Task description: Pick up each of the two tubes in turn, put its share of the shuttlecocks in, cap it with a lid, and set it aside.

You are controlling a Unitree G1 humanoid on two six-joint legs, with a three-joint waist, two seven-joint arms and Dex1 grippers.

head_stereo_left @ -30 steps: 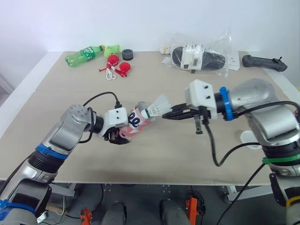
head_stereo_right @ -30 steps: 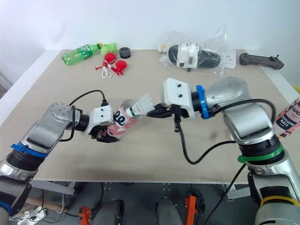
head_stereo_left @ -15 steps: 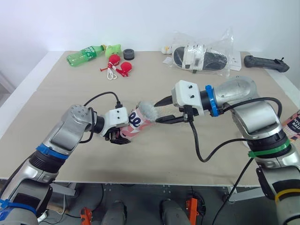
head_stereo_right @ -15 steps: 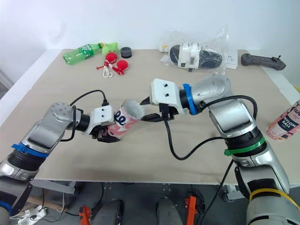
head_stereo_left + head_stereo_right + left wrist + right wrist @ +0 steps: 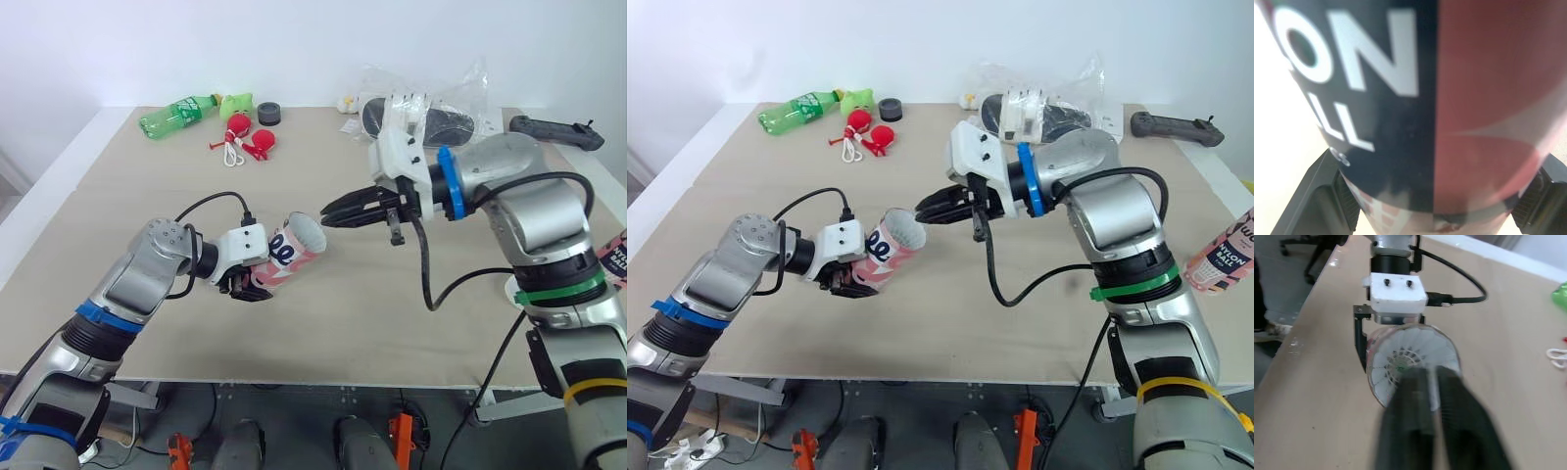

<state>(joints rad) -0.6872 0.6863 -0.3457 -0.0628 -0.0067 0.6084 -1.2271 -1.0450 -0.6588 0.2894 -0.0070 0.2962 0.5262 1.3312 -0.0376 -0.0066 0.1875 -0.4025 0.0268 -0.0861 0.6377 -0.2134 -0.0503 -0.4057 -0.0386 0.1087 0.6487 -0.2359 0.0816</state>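
L fingers (image 5: pixel 1315 193) clamp tube (image 5: pixel 292 245); R fingers (image 5: pixel 1408 431) nearly together, empty. Shuttlecock (image 5: pixel 1410 357) in; hold tube steady, mouth up, for next.

Table (image 5: pixel 147 196): plain beige, unpatterned.
Tube (image 5: pixel 290 250): pink and red, with a navy panel carrying white lettering; pale rim.
Shuttlecock (image 5: pixel 1410 360): white feathers, radiating ribs.
Second tube (image 5: pixel 1227 253): pink, with dark lettering.
Left gripper (image 5: pixel 253 286) and right gripper (image 5: pixel 329 216): black fingers, white housings.
Bottle (image 5: pixel 176 114): green.
Object (image 5: pixel 235 103) beside it: lime green.
Toys (image 5: pixel 247 134): red, with a white cord.
Lid (image 5: pixel 266 114): white.
Bag (image 5: pixel 431 103): clear; contents black and white.
Controller (image 5: pixel 554 131): black.
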